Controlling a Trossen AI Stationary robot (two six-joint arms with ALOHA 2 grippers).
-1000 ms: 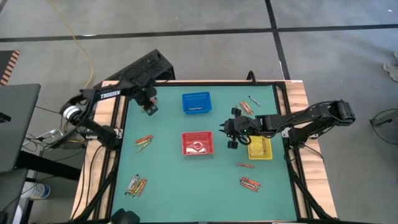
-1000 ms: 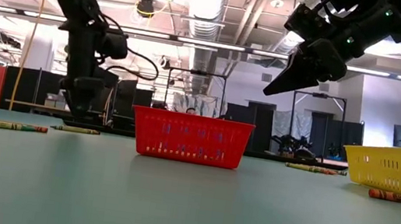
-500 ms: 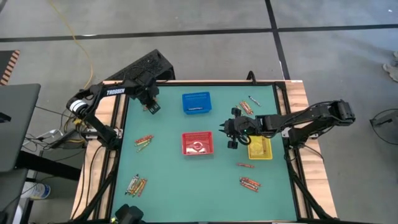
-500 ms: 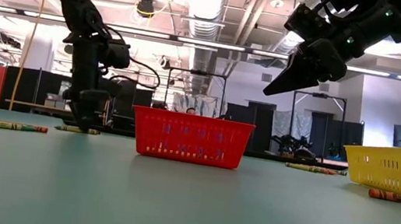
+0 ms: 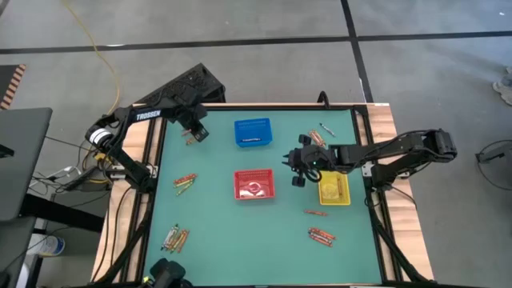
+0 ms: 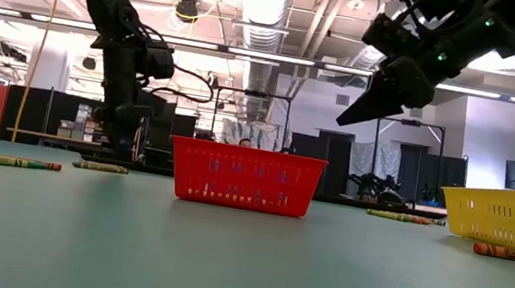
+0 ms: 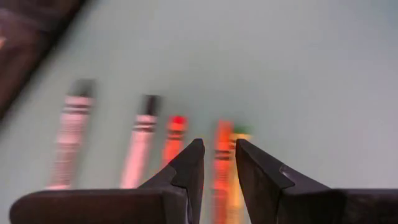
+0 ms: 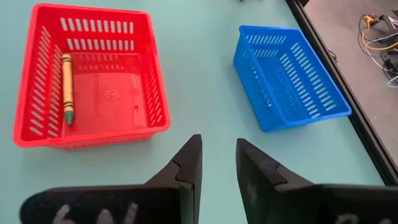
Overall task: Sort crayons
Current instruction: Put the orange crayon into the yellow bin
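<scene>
Crayons lie in small groups on the green table: one [image 5: 189, 140] by my left gripper, others at the left [image 5: 185, 182], near left [image 5: 176, 238], far right [image 5: 316, 138] and near right [image 5: 321, 235]. My left gripper [image 5: 195, 132] is at the far left, fingers a little apart just over a row of several crayons [image 7: 174, 140]; an orange one [image 7: 222, 155] shows in the gap. My right gripper [image 5: 298, 168] hangs above the table between the red basket [image 5: 254, 184] and the yellow basket [image 5: 334, 190], slightly open and empty. One yellow-orange crayon [image 8: 66, 87] lies in the red basket.
A blue basket [image 5: 253, 132] stands at the far middle. A single crayon [image 5: 314, 212] lies near the yellow basket. Wooden rails edge the table's left and right sides. Bare green surface lies along the near middle.
My left gripper has moved toward the table's far edge and a little to the right, uncovering the small group of crayons beside it. My right gripper has shifted slightly toward the far edge, still above the table.
</scene>
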